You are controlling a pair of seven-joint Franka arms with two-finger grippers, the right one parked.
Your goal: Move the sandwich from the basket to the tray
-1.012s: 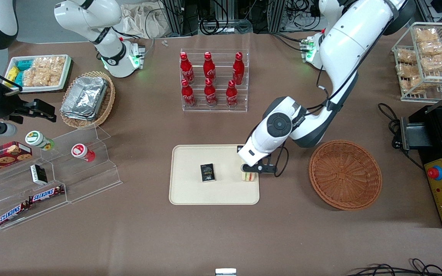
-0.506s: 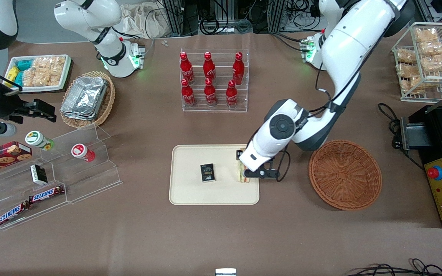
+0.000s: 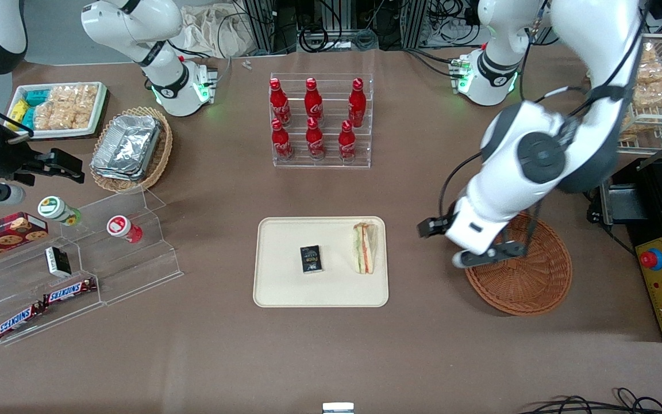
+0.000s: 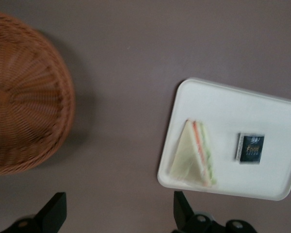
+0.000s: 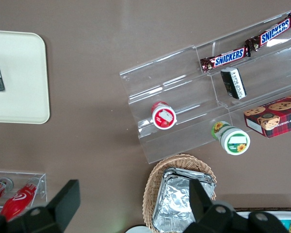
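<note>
Sandwich (image 3: 365, 248) is down on the cream tray (image 3: 285, 287), lying flat near the rim at the working arm's end, with a small black packet (image 3: 310, 258) beside it on the same tray. It's a white-bread wedge, orange and green filling stripes showing along its cut face (image 4: 202, 153). The reddish-brown wicker basket (image 3: 532, 282) sits on the brown worktop (image 3: 331, 356) with nothing in it. The claw (image 3: 440, 241) hangs over the basket's edge nearest the tray, fingers (image 4: 56, 211) spread apart, holding nothing.
</note>
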